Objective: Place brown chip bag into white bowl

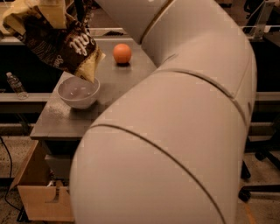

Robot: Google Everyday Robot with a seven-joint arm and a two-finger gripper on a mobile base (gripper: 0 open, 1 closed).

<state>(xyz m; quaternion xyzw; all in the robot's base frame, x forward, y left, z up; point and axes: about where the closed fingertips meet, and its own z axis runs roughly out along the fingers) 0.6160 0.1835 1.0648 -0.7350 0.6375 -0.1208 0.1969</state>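
The brown chip bag [57, 41] hangs tilted in the air at the top left, its tan-yellow lower end just above the rim of the white bowl [78, 94]. The bowl stands on the grey table [113, 83] near its left front corner. My gripper [61, 12] is at the top left edge of the view, shut on the bag's upper part and partly cut off by the top edge. My large white arm [175, 131] fills the right and lower part of the view.
An orange fruit [122, 53] sits on the table behind the bowl to the right. A water bottle [15, 85] stands on a lower shelf at left. An open cardboard box [39, 192] is on the floor below the table's left side.
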